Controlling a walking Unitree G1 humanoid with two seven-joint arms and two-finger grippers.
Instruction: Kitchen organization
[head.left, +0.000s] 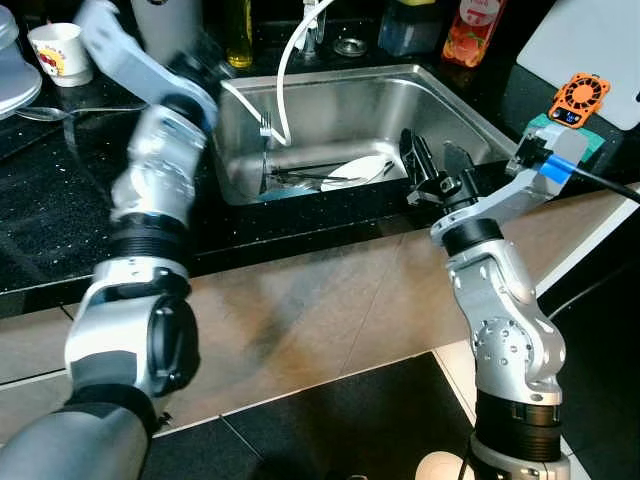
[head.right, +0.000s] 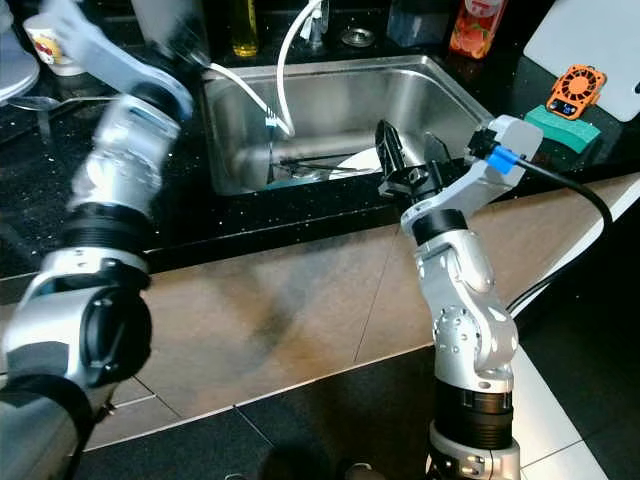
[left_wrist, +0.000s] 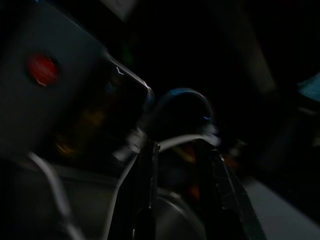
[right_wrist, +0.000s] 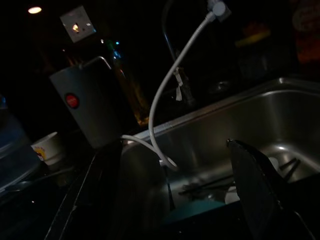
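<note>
A steel sink (head.left: 455, 110) is set into the black counter. In it lie a white plate (head.left: 355, 170), dark chopsticks and a fork (head.left: 266, 125), under a white hose (head.left: 285, 80). My right gripper (head.left: 433, 165) hovers open over the sink's front right rim, holding nothing, its fingers (right_wrist: 255, 190) pointing over the basin. My left arm (head.left: 160, 150) is raised and blurred, reaching toward the counter's back left. In the dark left wrist view the left gripper (left_wrist: 180, 190) has its fingers apart, close to a grey appliance with a red button (left_wrist: 42, 70) and the white hose (left_wrist: 175, 142).
A white cup (head.left: 60, 50) and a spoon (head.left: 60, 112) sit at the back left. An oil bottle (head.left: 238, 35) and an orange bottle (head.left: 475, 30) stand behind the sink. To its right are an orange gadget (head.left: 578, 100), a green sponge (head.left: 592, 142) and a white board (head.left: 590, 40).
</note>
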